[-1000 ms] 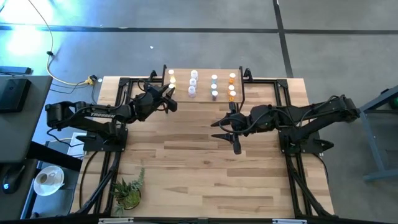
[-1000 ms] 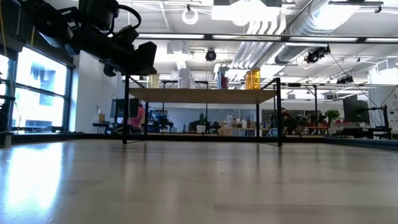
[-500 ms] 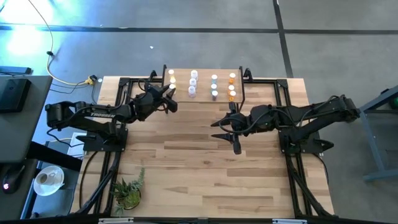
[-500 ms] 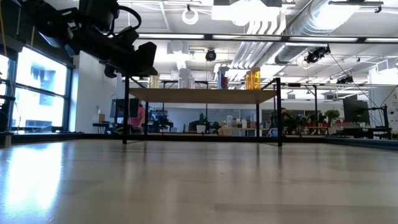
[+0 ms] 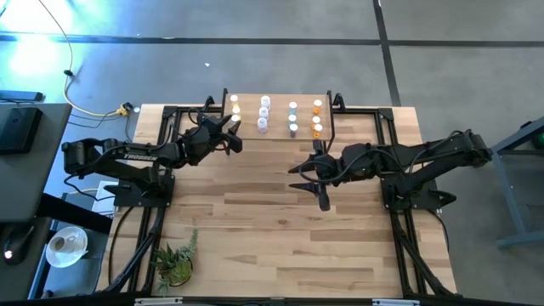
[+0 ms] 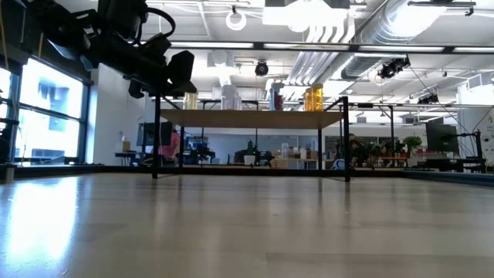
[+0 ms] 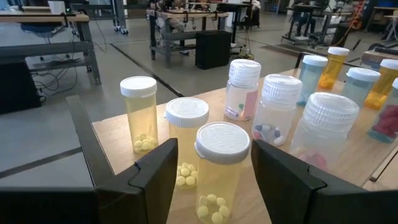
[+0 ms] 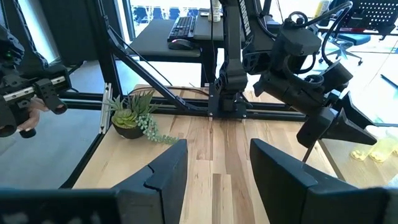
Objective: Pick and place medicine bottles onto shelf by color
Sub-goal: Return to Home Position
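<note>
You've got yr left gripper [image 5: 231,134] at the left end of the shelf [image 5: 248,123], on the side that faces the arms. Its fingers are spread apart. The front yellow bottle [image 7: 221,168] stands upright btwn them on the board. One finger is v. close to its cap, and you can't tell if it touches.

The medicine bottles [image 5: 263,112] all stand on the shelf in four short rows, by colour. From the left end: yellow bottles [image 5: 235,108], then white bottles [image 7: 244,87], then bluish bottles [image 5: 293,117], and orange bottles [image 5: 317,119] at the right end. All have white caps.

Yr right gripper [image 5: 308,183] hangs over the middle of the table [image 5: 255,225], in front of the shelf's right end and well apart from it. Its fingers are spread wide w/ nothing btwn them.

A small plant [image 5: 176,259] sits near the table's front left corner.
</note>
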Robot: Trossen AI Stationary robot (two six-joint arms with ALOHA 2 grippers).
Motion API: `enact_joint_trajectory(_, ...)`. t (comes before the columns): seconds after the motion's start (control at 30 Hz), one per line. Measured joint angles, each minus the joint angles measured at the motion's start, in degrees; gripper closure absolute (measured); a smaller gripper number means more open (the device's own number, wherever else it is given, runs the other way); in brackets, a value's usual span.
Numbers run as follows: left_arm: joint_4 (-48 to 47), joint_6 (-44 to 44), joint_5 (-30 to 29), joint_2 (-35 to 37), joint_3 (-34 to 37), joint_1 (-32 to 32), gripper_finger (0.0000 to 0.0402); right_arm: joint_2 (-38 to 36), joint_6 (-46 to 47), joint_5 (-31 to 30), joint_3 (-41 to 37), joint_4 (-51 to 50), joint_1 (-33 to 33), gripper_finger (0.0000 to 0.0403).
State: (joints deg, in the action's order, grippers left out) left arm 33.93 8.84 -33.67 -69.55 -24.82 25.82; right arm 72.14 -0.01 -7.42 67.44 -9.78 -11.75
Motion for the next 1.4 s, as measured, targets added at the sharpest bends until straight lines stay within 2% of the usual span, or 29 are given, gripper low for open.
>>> enact_joint_trajectory(0.37,0.61,-1.25,-0.02,0.15,0.0,0.0,0.0206,0.02,0.0,0.0,0.0,-0.74,0.0,0.0237)
enact_joint_trajectory(0.6,0.6,-1.51,0.0,3.27,0.0,0.0,0.0206,0.02,0.0,0.0,0.0,-0.74,0.0,0.0237)
enact_joint_trajectory(0.9,-0.97,-1.52,0.0,10.55,0.0,-0.88,0.0206,-0.44,-0.03,0.0,0.0,-0.78,0.0,0.0237)
enact_joint_trajectory(1.17,-3.51,-1.53,0.1,19.5,0.0,-5.36,0.0206,-5.61,-0.74,0.02,0.0,-4.15,-0.17,0.0237)
enact_joint_trajectory(1.4,-13.98,-1.51,7.59,29.63,0.0,-11.39,0.0206,-11.4,-0.02,-0.13,-0.76,-12.83,-3.1,0.0237)
